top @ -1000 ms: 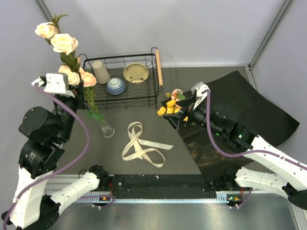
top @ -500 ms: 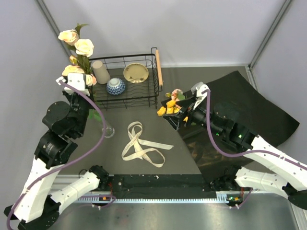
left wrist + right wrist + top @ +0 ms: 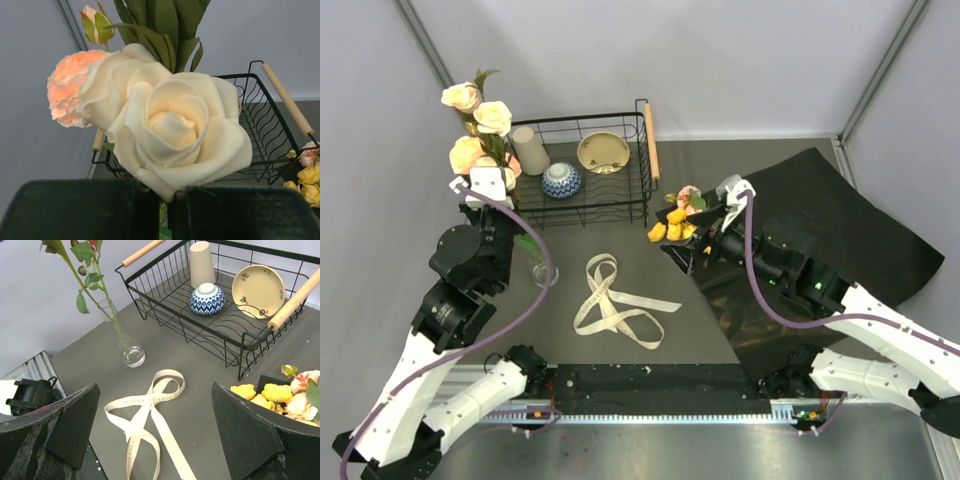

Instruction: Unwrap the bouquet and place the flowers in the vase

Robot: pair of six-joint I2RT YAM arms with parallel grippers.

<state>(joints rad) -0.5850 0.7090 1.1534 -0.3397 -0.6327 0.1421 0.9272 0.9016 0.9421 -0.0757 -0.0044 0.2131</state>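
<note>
Swung rightward, our left gripper (image 3: 485,186) clamps peach roses (image 3: 472,118) with stems (image 3: 112,315) in the vase (image 3: 133,354), while our right gripper (image 3: 157,427) gapes empty by yellow roses (image 3: 672,224) left on black paper (image 3: 840,215).

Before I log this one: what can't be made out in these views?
Left wrist view: cream roses fill the frame above the left claw, hiding the vase and lower stems.
Top view: that claw's hold on the stems sits under its own wrist housing.
Right wrist view: the top edge cuts off the blooms above the vase.
Top view: the right arm covers the yellow roses' stems; the ribbon's lettering is too small.
</note>
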